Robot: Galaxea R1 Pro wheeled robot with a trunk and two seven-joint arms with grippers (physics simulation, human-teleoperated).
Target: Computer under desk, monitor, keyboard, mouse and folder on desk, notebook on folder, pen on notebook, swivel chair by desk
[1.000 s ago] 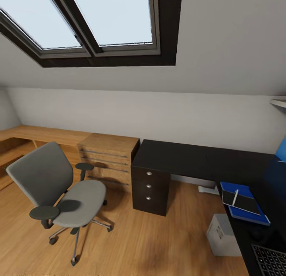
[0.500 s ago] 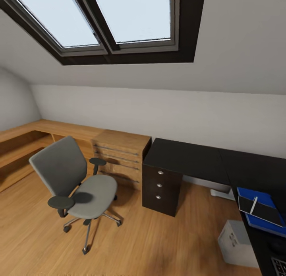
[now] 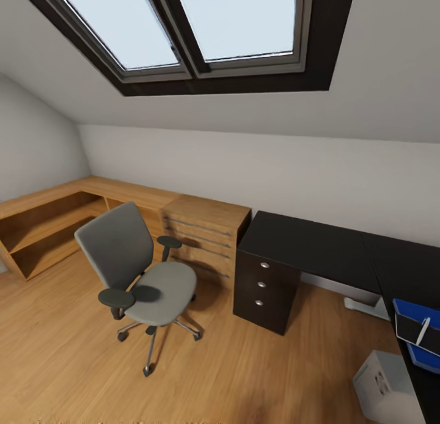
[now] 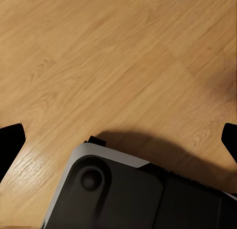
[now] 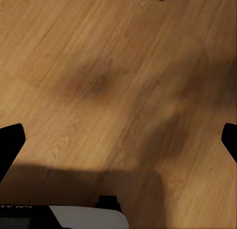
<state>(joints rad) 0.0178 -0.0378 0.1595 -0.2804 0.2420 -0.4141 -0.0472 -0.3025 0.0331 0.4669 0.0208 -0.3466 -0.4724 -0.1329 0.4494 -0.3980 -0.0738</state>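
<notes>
The grey swivel chair (image 3: 143,271) stands on the wooden floor, left of the desk (image 3: 311,244) and apart from it, with its seat bare. At the right edge of the head view the blue folder (image 3: 407,307) lies on the black desk top. The dark notebook (image 3: 410,328) rests on the folder, and the pale pen (image 3: 423,330) lies on the notebook. The silver computer (image 3: 388,387) stands on the floor below them. My left gripper (image 4: 118,140) and right gripper (image 5: 118,140) are open above bare floor. Monitor, keyboard and mouse are out of view.
Low wooden shelving (image 3: 49,219) runs along the left wall to a wooden drawer chest (image 3: 205,234) beside the desk's black drawer unit (image 3: 266,286). A dark-framed skylight (image 3: 201,33) sits in the sloped wall. My own base (image 4: 113,189) shows below the left gripper.
The head camera has swung left, so chair, desk and folder sit further right in the picture and the keyboard has left it. Nothing itself has moved.
</notes>
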